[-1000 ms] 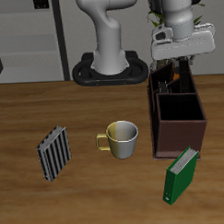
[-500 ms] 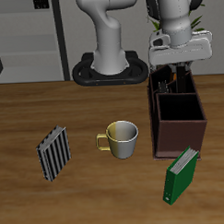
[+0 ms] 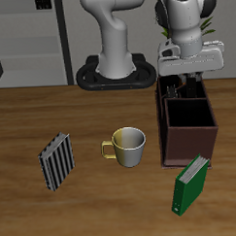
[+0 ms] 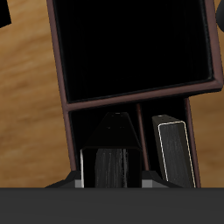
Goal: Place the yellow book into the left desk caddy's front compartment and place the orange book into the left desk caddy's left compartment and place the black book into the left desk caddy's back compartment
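Exterior: gripper (image 3: 183, 83) low over the rear of the left desk caddy (image 3: 190, 131); jaw state cannot be told. Wrist: front compartment (image 4: 131, 44) dark, black book (image 4: 173, 150) upright in a narrow rear section; finger (image 4: 108, 165) beside it.

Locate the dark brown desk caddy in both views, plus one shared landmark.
Exterior view: the tall dark brown box-shaped desk caddy stands behind the green book, under the pincer.
Wrist view: its walls and dividers fill most of the frame.
Shared landmark: the caddy's large square compartment.
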